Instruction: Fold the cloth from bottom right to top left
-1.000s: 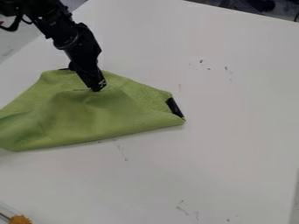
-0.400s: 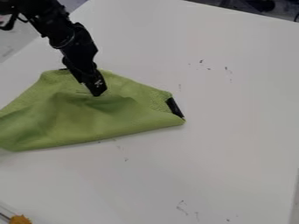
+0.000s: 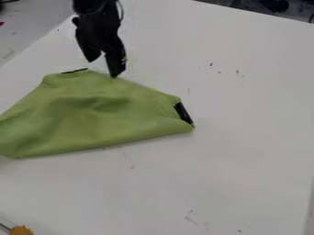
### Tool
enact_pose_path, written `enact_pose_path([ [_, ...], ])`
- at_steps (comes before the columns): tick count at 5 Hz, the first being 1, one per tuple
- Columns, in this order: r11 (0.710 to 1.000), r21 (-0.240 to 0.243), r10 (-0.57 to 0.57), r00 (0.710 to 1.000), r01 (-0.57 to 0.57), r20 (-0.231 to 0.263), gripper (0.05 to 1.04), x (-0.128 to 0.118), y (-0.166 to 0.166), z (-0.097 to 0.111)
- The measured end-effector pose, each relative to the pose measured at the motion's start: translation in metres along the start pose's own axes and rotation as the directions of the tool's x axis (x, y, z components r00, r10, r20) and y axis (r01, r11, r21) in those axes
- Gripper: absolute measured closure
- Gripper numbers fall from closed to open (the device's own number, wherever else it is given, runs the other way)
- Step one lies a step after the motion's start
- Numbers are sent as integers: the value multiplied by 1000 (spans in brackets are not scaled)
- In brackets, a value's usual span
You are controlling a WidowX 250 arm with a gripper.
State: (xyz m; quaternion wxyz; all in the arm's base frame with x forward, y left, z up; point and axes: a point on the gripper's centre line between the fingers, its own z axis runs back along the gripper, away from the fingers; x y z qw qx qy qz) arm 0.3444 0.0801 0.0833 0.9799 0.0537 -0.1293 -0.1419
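Black 2-finger gripper (image 3: 103, 69), fingers apart, above the folded green fabric cloth (image 3: 101, 114); diagonal fold apparently complete, with only withdrawal remaining.

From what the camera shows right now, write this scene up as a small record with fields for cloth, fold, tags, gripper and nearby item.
Cloth: green, spread on the white table, surface wrinkled
Fold: doubled over, straight folded edge toward the bottom
Tags: one black strip at the right corner, another at the top edge
Gripper: black gripper, open, at the top edge of the green cloth
Nearby item: orange object, lower left
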Motion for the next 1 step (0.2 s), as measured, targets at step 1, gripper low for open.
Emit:
enact_pose_path([
  [1, 997, 21, 78, 997, -78, -19, 84, 8, 2, 11],
])
